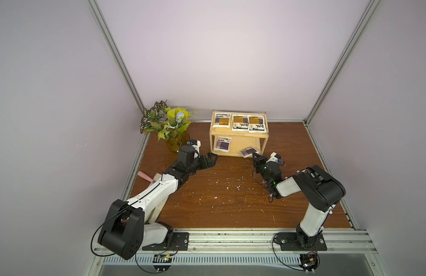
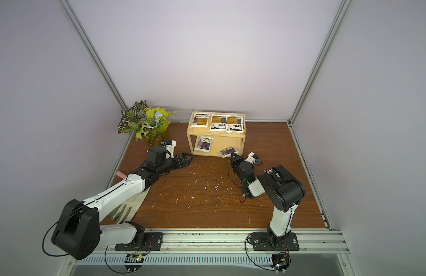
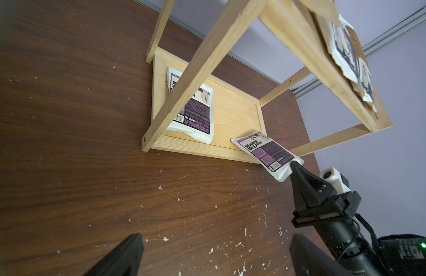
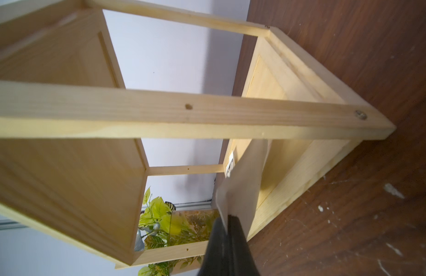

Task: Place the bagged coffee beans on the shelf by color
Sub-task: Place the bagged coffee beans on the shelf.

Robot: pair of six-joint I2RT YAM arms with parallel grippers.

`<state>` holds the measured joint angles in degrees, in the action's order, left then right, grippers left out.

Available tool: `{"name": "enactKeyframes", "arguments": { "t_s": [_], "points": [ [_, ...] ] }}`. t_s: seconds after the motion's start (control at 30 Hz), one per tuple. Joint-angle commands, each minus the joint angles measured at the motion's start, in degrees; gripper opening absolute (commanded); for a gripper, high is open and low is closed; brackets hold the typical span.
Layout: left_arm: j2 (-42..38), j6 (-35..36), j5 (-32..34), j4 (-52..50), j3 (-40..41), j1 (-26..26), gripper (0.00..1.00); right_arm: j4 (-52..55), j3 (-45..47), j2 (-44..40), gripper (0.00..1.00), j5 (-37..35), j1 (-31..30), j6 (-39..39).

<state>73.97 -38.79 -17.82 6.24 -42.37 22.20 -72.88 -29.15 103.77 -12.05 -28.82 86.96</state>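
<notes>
Right end effector: jaws pressed together on one corner of a purple pouch, just right of frame centre in both top views. The left wrist view shows the black tips pinching the pouch at its white border. The pouch is tilted, and its far end reaches over the front edge of the shelf on the lower tier, close to the front post at the right of the frame. Cannot tell whether it touches the board.

Left end effector: jaws apart, nothing between them. It sits well above the surface, left of the shelf's lower front corner and clear of it.

Lower tier, left part: second purple pouch lying flat.

Top tier: three orange pouches in a row, and, side by side across the width.

Shelf stands at the back of the brown surface, centre frame. Plant is to its left, in the back corner. White flecks are scattered mid-surface.
</notes>
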Motion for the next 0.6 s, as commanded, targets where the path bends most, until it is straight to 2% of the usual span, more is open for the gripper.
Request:
{"name": "enactKeyframes", "arguments": {
  "t_s": [0.0, 0.57],
  "points": [
    [-0.1, 0.0, -1.0, 1.3, 0.7, -0.2, 1.0, -0.7, -2.7, 0.8, 0.0, -3.7, -0.1, 1.5],
    [0.9, -0.5, -2.3, 2.8, 1.0, -0.2, 1.0, 4.9, -12.9, 12.7, 0.03, -10.4, -4.0, 11.9]
  ]
}}
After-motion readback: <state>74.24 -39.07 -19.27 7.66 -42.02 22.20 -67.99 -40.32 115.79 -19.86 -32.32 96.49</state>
